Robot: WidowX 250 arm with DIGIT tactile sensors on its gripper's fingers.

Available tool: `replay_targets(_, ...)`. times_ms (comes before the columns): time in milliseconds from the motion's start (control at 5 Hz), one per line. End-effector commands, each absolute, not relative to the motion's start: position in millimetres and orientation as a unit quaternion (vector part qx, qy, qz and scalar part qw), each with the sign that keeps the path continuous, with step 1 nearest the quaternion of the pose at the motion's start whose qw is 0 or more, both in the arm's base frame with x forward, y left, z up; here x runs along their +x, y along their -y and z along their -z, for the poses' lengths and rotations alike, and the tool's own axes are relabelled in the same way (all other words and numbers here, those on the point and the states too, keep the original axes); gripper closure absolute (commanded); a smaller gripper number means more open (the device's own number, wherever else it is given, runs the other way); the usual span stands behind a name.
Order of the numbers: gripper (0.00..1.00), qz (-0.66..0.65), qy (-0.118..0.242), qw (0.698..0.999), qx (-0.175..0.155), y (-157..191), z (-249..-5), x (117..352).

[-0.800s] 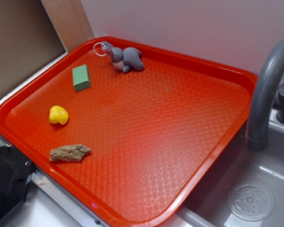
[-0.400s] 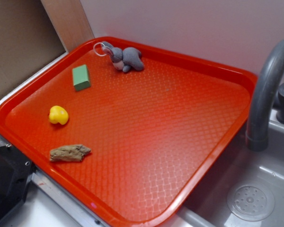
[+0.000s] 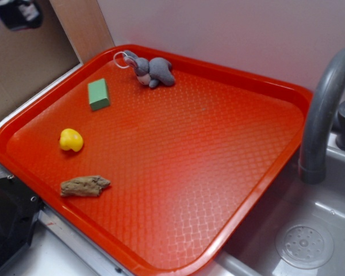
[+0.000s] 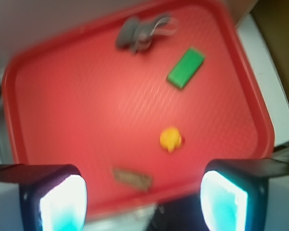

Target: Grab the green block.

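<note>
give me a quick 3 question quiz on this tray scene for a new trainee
1. True or false: the gripper is closed on the green block.
2. Which item lies on the red tray between the green block and the brown wood-like piece? A) grey plush B) yellow toy C) faucet
3. Fill in: the grey plush lies near the tray's ____ rim in the exterior view.

Key:
1. False; the jaws stand open and apart, high above the tray.
2. B, the yellow toy.
3. Far (back).
</note>
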State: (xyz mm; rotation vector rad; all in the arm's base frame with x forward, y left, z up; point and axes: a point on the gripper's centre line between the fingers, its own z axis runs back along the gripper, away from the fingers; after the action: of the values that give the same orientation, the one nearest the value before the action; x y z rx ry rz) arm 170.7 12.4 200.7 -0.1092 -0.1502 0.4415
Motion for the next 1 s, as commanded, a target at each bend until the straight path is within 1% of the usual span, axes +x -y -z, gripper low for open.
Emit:
replay_targets(0,0.00,-0.341,0.081,0.936,-0.024,-66,-145,222)
replay_targets(200,0.00,-0.373,0.095,0.923,0.016,-86,-118,242)
replay_targets(400,0.00,-0.392,0.099,0.914,0.030,-94,-100,250)
replay_targets(600,0.00,-0.424,0.094,0.900,0.036,-107,-82,255)
replay_targets(800,0.00,-0.444,0.078,0.891,0.059,-113,-58,259)
